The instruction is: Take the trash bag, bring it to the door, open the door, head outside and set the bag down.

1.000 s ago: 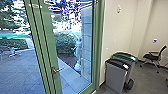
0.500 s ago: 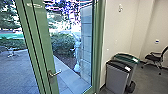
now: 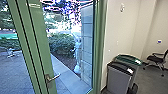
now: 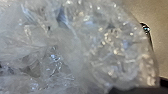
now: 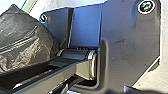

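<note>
Crinkled, clear plastic of the trash bag (image 4: 75, 47) lies very close to the camera in the left wrist view. In the right wrist view, the darker, greyish side of a bag (image 5: 22, 37) bulges beside the robot's base. Ahead in the head view stands the green-framed glass door (image 3: 41, 45), with a silver lever handle (image 3: 52, 78) low on its frame. Whether the door is latched or ajar, I cannot tell.
Two bins, a grey one with a black lid (image 3: 120, 76) and one with a green lid (image 3: 128, 59), stand against the wall right of the door. Farther right is a black office chair (image 3: 157, 58). Paving (image 3: 15, 72) and bushes (image 3: 61, 45) show through the glass.
The head camera has moved: the door frame and handle have shifted left in its view and look larger, while the bins and chair sit farther right.
</note>
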